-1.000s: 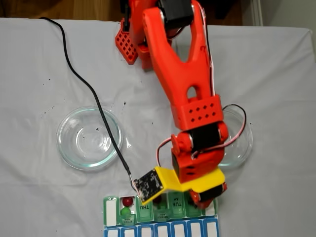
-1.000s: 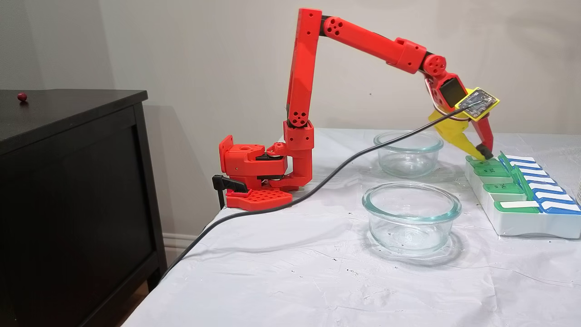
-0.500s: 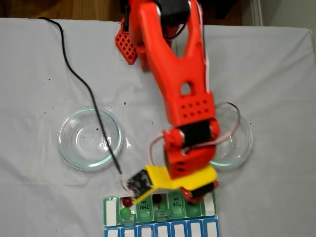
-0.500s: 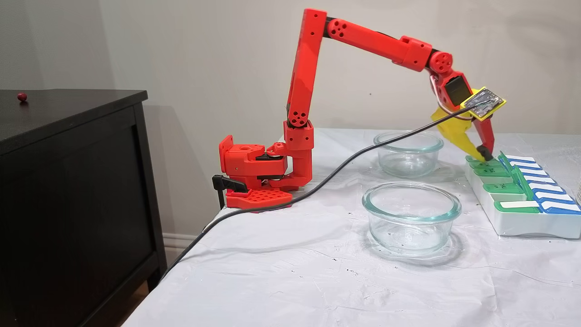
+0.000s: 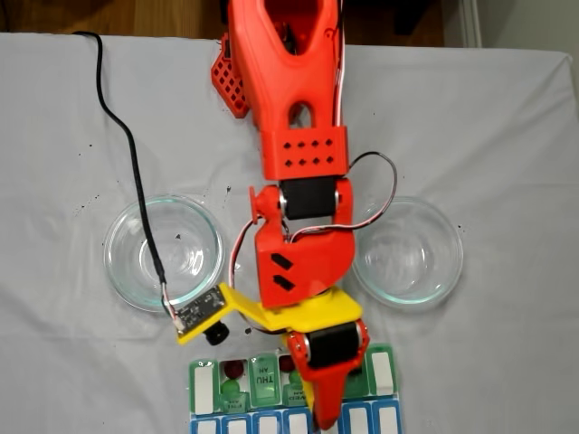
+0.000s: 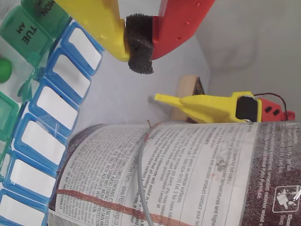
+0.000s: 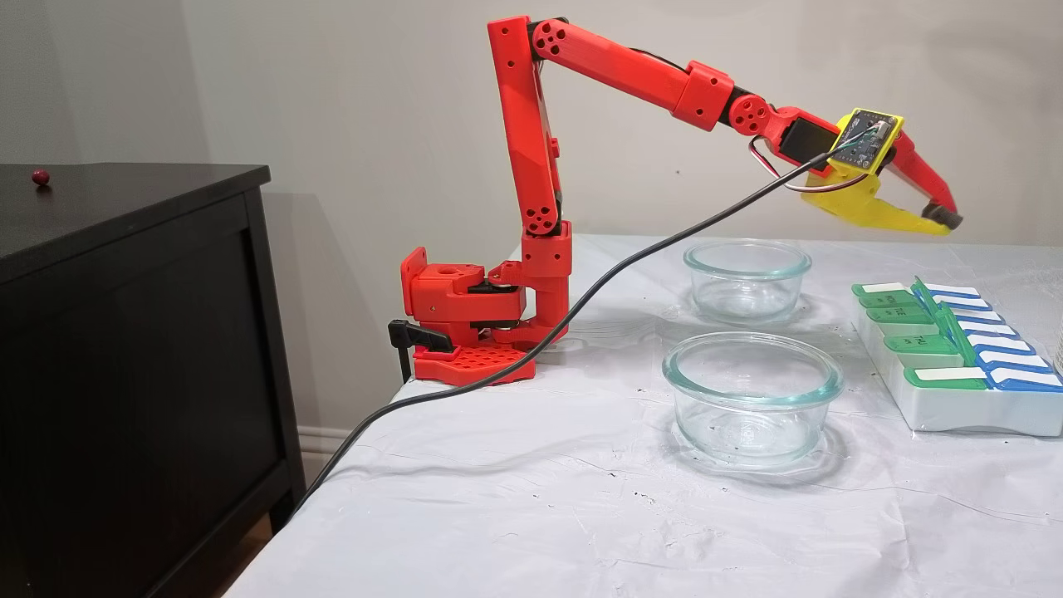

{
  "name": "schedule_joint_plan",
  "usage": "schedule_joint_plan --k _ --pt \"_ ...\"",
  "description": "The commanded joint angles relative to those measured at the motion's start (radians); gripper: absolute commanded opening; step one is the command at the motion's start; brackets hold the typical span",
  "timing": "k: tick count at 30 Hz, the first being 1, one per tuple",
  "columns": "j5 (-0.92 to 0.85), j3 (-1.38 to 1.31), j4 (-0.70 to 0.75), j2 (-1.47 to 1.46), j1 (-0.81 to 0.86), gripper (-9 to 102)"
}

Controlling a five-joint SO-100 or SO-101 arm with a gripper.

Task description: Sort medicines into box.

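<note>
Your gripper [image 7: 947, 223] was clenched with nothing held: in the wrist view the yellow finger [image 6: 101, 26] and the red finger [image 6: 181, 23] pressed together on their own black foam pad [image 6: 139, 44]. Both fingers are hard plastic with foam where they grip, tapering to blunt tips.

The pill organizer [image 7: 947, 407] sat on the wrinkled white tablecloth [image 7: 540, 498], a white plastic block with translucent green lids and a blue row behind them. In the side fixed view its long axis ran from near the far glass dish [image 7: 746, 278] toward the right foreground; in the top-down fixed view it ran left to right along the bottom edge [image 5: 204, 389]. There a dark red ball [image 5: 235, 368] and a green ball [image 5: 232, 387] lay in one open compartment, and another dark red ball [image 5: 286, 363] in the compartment beyond the THU lid [image 5: 263, 380]. The wrist view caught a green ball [image 6: 3, 69] beside the TUE lid [image 6: 22, 28].

Half a second earlier your fingertips had rested on the organizer's far lids. Since then you had lifted the arm [image 7: 531, 124] and levelled the gripper, which hung well above the organizer, pointing away from the base. The near glass dish [image 7: 751, 399], round and thick-rimmed, hadn't moved.
</note>
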Motion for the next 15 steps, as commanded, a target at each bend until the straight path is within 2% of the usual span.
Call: schedule_joint_plan --k 1,11,15 --pt "0.0 -0.13 0.046 -0.043 0.025 0" --pt "0.002 -0.241 0.258 -0.138 0.031 0" --pt "0.0 -0.339 0.54 -0.156 0.006 0"
